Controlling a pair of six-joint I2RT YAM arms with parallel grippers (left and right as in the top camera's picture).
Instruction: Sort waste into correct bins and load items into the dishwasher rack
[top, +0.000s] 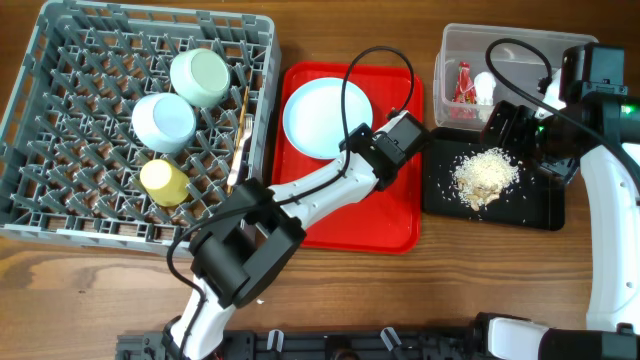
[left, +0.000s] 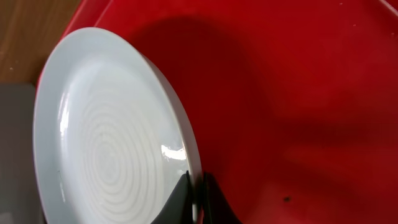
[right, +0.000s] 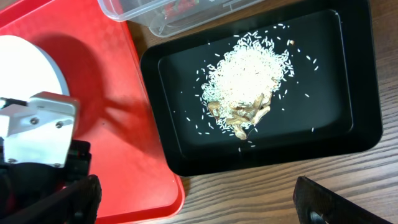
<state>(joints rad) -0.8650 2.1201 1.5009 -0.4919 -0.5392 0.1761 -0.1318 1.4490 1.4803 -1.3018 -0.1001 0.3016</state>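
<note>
Gripping: left gripper (left: 196, 190) narrowed on the plate (top: 323, 118) rim, on its edge toward the red tray (top: 390, 215) centre.
Plate: round, glossy white, on red tray's rack-side half.
Rack (top: 60, 190): just left of red tray.
Right gripper (top: 505, 128): wide, empty, over black tray (top: 540, 205), right of red tray.
</note>
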